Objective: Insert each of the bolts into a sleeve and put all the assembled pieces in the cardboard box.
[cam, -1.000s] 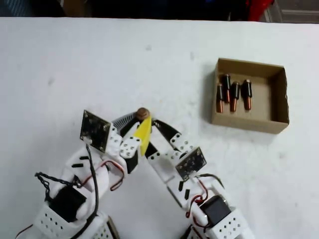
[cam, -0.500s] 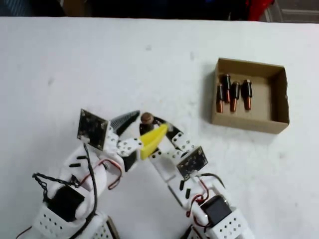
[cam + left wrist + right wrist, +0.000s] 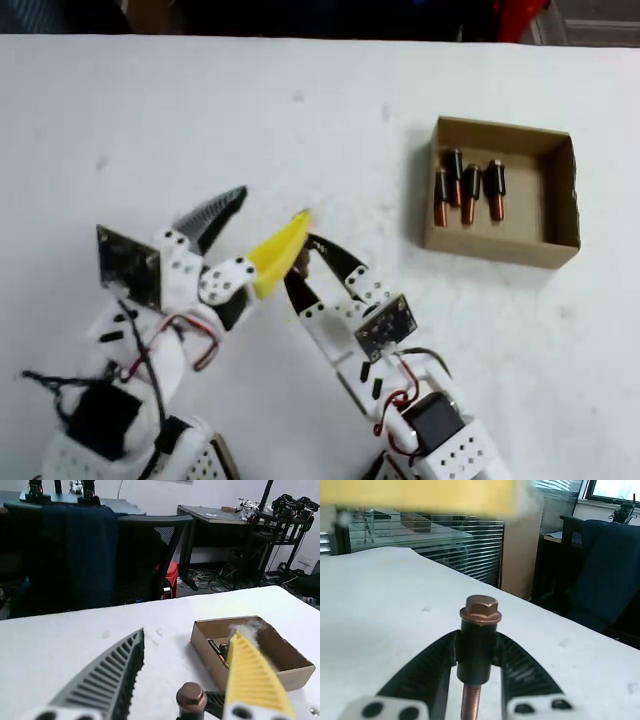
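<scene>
- The right claw is clamped on the black sleeve alone, with the bolt standing upright through it, high above the table. I'd judge the bolt only rests by its flange, so tipping the wrist on the way over could let it slide out.
- The left claw stands wide apart and holds nothing, its yellow finger just beside the held piece. A swing toward the cardboard box might clip it and knock the piece askew.
- Four assembled pieces lie bunched at one end of the box. A release right over them could make the new one bounce out, and a low approach could catch the near wall.
</scene>
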Tool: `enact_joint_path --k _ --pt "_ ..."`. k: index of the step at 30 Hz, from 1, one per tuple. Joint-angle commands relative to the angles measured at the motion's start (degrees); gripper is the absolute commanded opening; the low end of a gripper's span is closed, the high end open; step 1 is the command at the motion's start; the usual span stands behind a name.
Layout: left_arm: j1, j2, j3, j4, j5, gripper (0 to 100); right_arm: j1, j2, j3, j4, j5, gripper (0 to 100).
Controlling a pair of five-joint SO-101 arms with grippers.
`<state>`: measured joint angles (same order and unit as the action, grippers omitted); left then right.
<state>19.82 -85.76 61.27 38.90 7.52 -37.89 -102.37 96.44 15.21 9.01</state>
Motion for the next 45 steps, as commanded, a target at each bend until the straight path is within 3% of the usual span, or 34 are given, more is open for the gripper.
enact_joint_path --k 1,7,10,26,30,40,45 --pt "-3.4 -0.7 -10.5 9.8 -3.9 24 -0.1 -0.7 0.4 -1.4 0.7 1.7" --pt "-16.0 -0.7 -16.5 16.1 -4.0 1 0.0 -0.7 0.4 -0.5 0.7 1.7" --pt "-19.4 -0.7 -16.4 20.1 -4.0 5 0.0 -0.7 0.4 0.0 0.7 1.7" --pt "-24.0 -0.7 -16.7 35.7 -4.1 2 0.0 -0.7 0.4 0.7 0.7 1.7" --pt "-24.3 -1.1 -16.8 39.5 -7.7 2 0.0 -0.7 0.4 0.7 0.7 1.7" --pt "-24.0 -18.0 -5.9 40.7 -9.4 2 0.0 -0.7 0.4 0.7 0.7 1.7" --pt "-24.4 -18.9 -1.3 40.7 -10.9 2 0.9 -0.7 0.4 0.7 0.7 1.7"
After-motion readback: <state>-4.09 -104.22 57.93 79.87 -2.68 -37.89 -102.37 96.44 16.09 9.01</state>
